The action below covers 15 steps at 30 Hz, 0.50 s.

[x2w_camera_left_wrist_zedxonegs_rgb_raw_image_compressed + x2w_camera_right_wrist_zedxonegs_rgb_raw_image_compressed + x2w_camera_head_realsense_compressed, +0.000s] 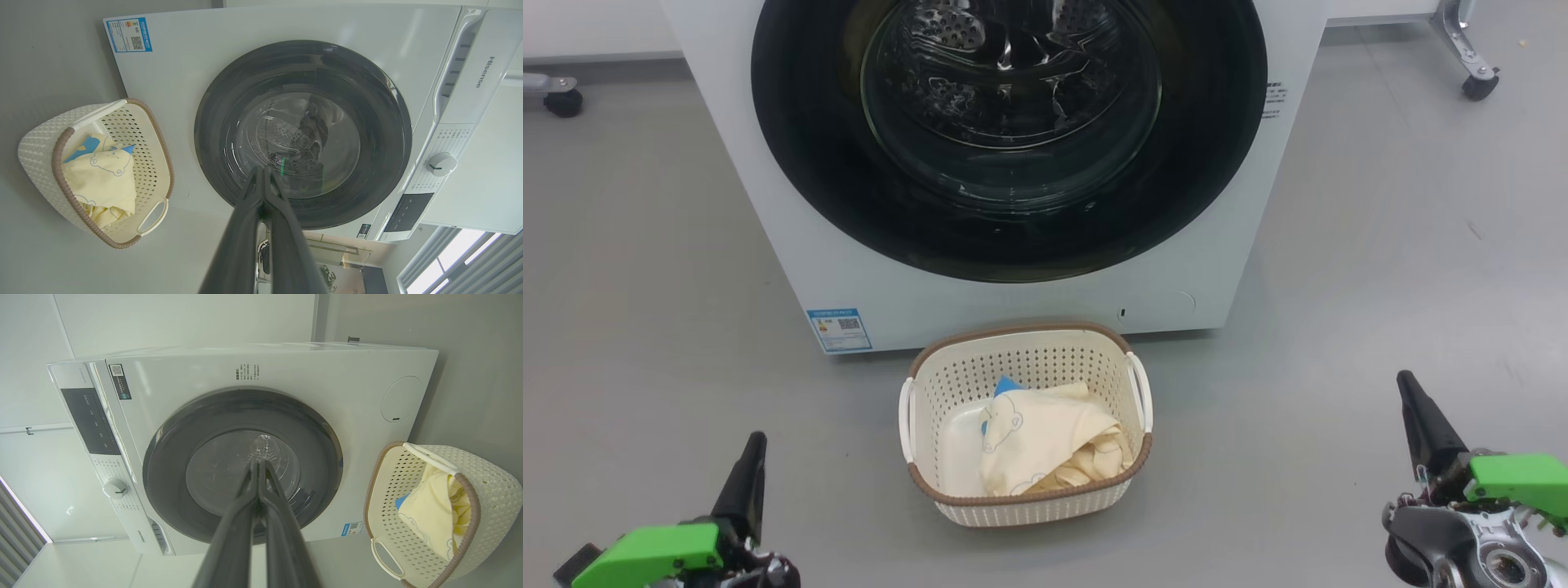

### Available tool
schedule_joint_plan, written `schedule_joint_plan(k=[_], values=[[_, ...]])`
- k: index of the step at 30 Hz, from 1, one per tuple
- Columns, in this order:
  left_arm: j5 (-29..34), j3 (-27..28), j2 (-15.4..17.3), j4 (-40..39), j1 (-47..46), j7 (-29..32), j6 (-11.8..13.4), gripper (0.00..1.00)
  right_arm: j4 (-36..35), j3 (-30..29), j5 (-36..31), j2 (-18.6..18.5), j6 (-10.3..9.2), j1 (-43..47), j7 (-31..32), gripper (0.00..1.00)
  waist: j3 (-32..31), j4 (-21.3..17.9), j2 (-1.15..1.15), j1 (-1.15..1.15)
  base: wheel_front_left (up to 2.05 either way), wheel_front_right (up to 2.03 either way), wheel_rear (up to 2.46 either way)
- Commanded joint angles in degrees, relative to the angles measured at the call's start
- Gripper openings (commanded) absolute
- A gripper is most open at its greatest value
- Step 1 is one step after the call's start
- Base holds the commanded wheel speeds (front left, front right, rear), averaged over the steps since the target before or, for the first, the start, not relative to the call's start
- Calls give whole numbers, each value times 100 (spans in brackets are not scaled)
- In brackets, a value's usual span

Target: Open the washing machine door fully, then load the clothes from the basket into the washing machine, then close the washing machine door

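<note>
A black caster wheel [562,102] sits at ten o'clock. My left gripper [757,447] is pinched shut, empty. At twelve, the cream perforated plastic basket [1029,511] holds cream-yellow bear-print clothes [1045,437] before the white washing machine [890,302], its black-rimmed round glass door [1013,249] closed. My right gripper [1408,390] is likewise shut, empty.
</note>
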Motion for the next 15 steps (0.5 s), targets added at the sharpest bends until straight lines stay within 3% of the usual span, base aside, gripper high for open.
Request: schedule_joint_plan(k=[1,2,15], values=[[57,238,54,-200,-194,47,-42,0,-181,115,41,-113,-16,-309,37,0,0,0,0,0,0,0,0],[-1,-8,-3,22,2,-4,5,100,17,1,-1,4,0,3,-1,100,0,0,0,0,0,0,0],[53,-129,-33,197,8,-111,3,100,159,-10,-33,-30,0,105,-43,100,2,0,0,0,0,0,0]])
